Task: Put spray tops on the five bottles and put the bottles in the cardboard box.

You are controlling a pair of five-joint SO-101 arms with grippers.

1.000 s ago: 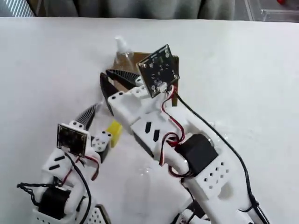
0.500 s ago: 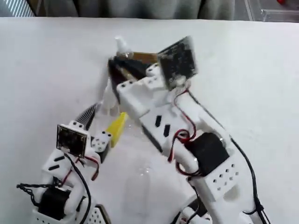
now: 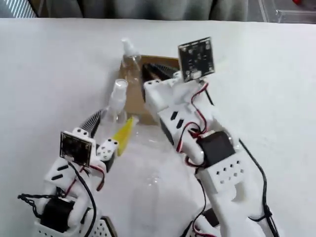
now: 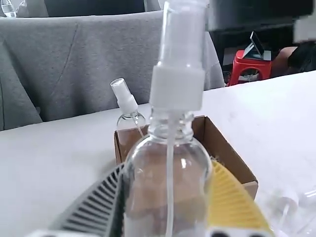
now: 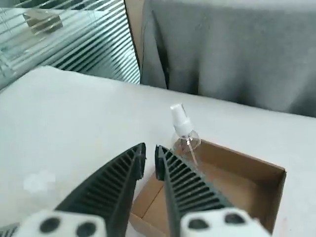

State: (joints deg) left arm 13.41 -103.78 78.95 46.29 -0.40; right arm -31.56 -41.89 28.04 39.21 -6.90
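Left gripper (image 3: pixel 114 123) clamps a spray-topped bottle (image 4: pixel 163 168) beside the cardboard box (image 5: pixel 222 182); right gripper (image 5: pixel 149 158) hangs above it, nearly closed, empty. Another bottle (image 5: pixel 185 138) stands inside, far corner. White table (image 5: pixel 64 108), grey fabric (image 5: pixel 237 49) behind.

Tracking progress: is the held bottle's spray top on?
On: a white spray top caps the bottle in the left gripper.

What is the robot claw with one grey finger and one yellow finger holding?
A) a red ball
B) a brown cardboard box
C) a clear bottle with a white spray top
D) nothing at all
C: the left gripper is closed around the clear bottle with a white spray top, which stands upright in its grip.
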